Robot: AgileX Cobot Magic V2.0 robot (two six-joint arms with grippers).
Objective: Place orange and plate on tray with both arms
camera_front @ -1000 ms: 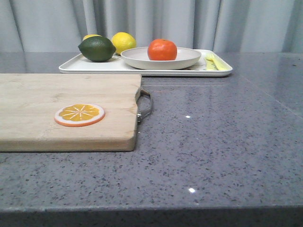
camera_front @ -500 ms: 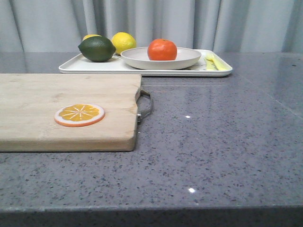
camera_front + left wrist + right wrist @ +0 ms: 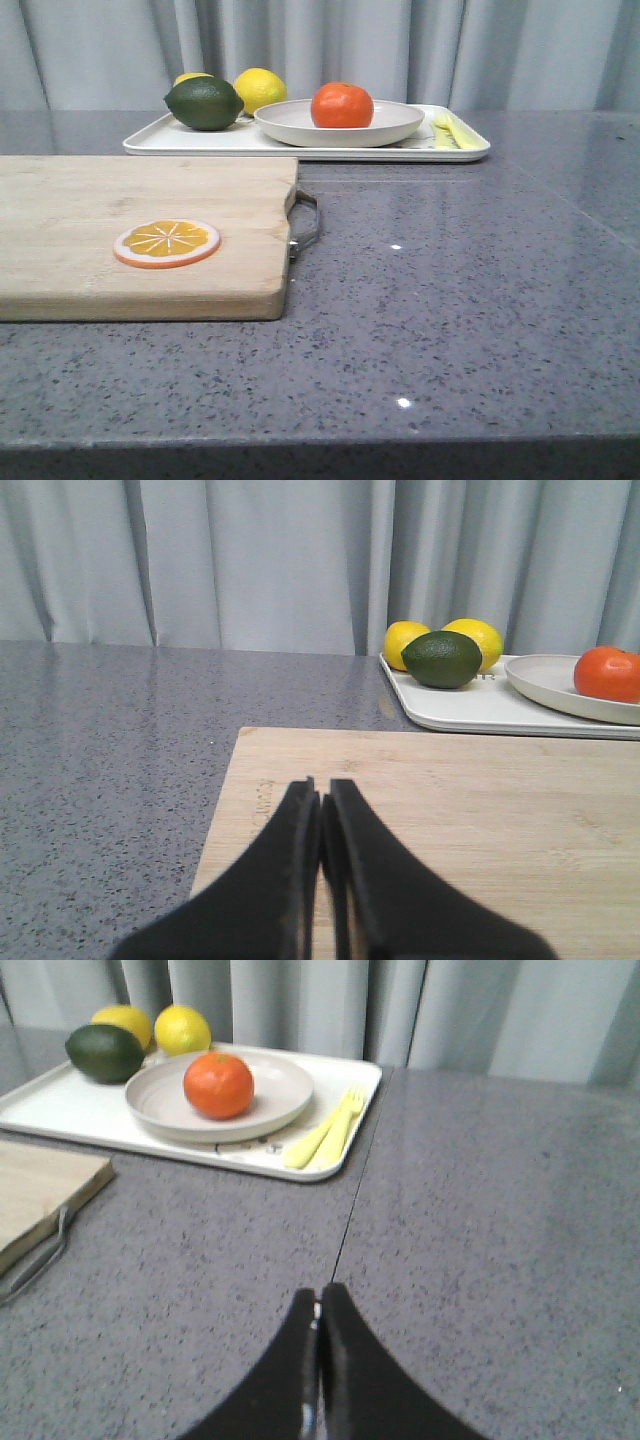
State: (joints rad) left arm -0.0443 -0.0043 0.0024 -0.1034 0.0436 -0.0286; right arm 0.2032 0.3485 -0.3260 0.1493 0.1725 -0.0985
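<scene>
The orange sits in the off-white plate, which rests on the white tray at the back of the table. They also show in the right wrist view: orange, plate, tray. The left wrist view shows the orange, plate and tray. My left gripper is shut and empty above the wooden cutting board. My right gripper is shut and empty over the bare grey table, well short of the tray. Neither gripper shows in the front view.
A dark green lime and two yellow lemons lie on the tray's left part. A yellow fork lies on its right part. The cutting board holds a flat orange slice and has a metal handle.
</scene>
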